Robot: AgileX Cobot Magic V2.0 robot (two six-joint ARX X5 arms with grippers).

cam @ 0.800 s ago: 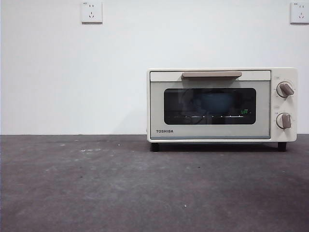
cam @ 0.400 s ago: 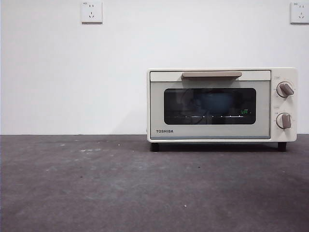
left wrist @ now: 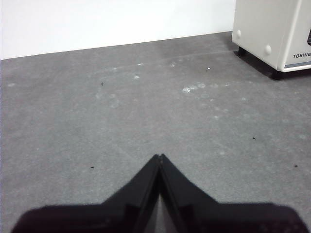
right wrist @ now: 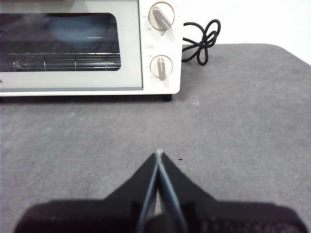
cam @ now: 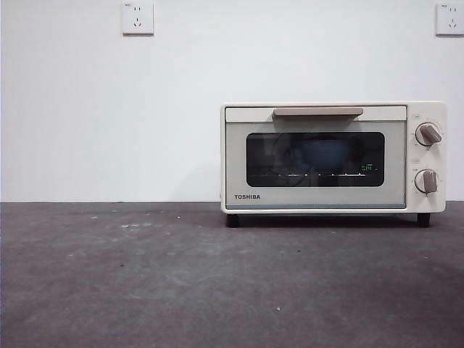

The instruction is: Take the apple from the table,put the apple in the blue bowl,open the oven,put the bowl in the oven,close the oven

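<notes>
Left gripper (left wrist: 159, 158) and right gripper (right wrist: 158, 154): jaws pressed together, empty, low over the table (cam: 145, 275). Nothing has moved over the last second. Oven (cam: 333, 156) door closed, blue bowl (cam: 325, 152) inside; apple unseen. We judge the task finished.

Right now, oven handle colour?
Beige, on the cream-white oven; the handle shows best in the front view.

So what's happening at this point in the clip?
Nothing is being handled. The oven stands on the table with its door closed, and the blue bowl shows dimly through the glass, on the rack inside. The apple cannot be made out. The left gripper and right gripper are both shut and empty, held over bare table short of the oven.
</notes>
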